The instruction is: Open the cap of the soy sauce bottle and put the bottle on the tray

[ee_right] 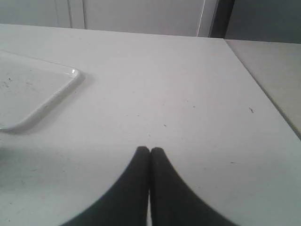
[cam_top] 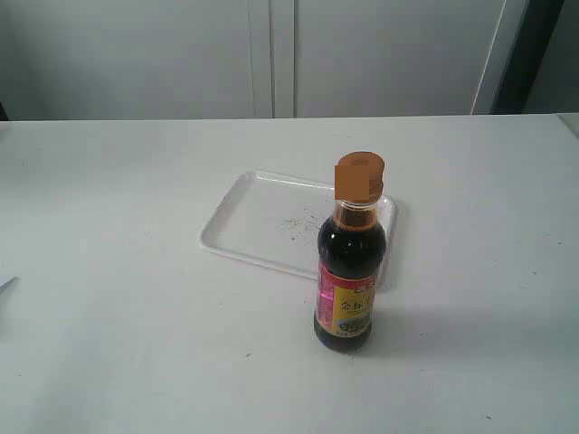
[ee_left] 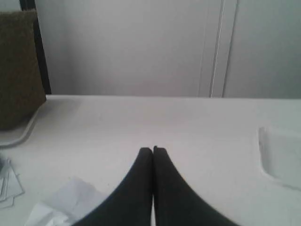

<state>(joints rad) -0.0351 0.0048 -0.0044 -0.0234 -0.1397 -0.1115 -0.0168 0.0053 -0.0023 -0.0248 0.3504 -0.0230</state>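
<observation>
The soy sauce bottle (cam_top: 349, 280) stands upright on the white table, just in front of the tray's near right corner. Its orange-brown cap (cam_top: 359, 178) sits down over the neck. The white tray (cam_top: 237, 212) lies flat behind the bottle and holds only a few dark specks; one corner of the tray (ee_right: 51, 99) shows in the right wrist view and its edge (ee_left: 277, 155) in the left wrist view. Neither arm appears in the exterior view. My left gripper (ee_left: 153, 149) and right gripper (ee_right: 150, 150) are both shut on nothing, above bare table, well away from the bottle.
Crumpled white paper (ee_left: 66, 205) lies near the left gripper, with a dark olive object (ee_left: 19, 70) and a cable at the table's far left. The table's right edge (ee_right: 263, 89) runs beside the right gripper. White cabinet doors (cam_top: 271, 54) stand behind the table.
</observation>
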